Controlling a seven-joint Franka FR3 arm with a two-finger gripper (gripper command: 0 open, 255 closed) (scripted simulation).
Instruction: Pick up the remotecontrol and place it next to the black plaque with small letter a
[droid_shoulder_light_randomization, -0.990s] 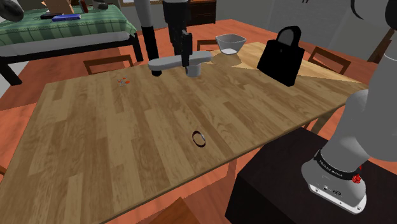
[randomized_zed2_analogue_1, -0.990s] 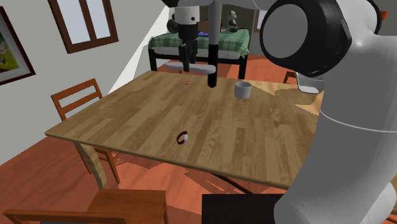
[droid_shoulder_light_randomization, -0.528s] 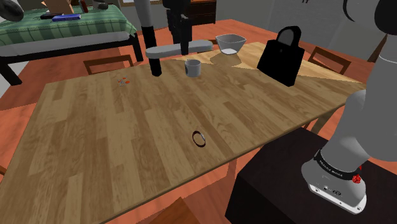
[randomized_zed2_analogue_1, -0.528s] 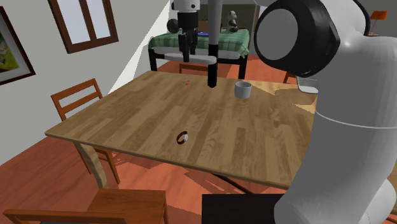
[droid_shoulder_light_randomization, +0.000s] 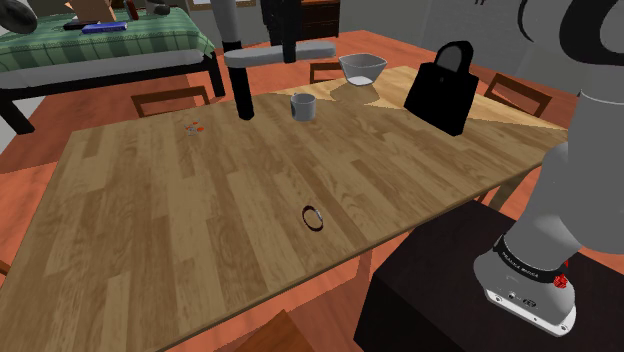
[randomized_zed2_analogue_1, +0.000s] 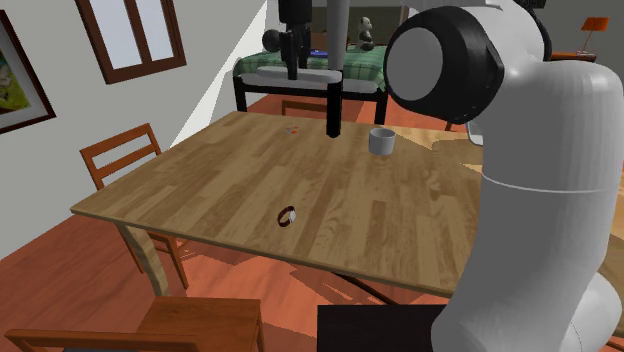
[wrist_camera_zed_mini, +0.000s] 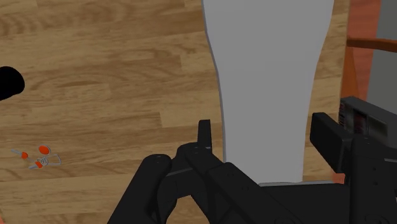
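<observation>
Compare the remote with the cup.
The remote is a long flat bar; the cup is short and round. The remote hangs above the table, clasped in the end effector; the cup stands upright on it. Both are plain grey.

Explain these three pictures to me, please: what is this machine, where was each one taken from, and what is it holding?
It is a white robot arm on a dark box, working over a wooden table. One picture looks down from beside its base, the second looks past the arm's big shoulder, and the third comes from a camera on its hand. At the arm's end is a black pincer with two fingers, shut on a grey remote control, held in the air above the table's far side. On the table lie a grey cup, a bowl, a black handbag, a small ring and a tiny red-spotted trinket.
</observation>
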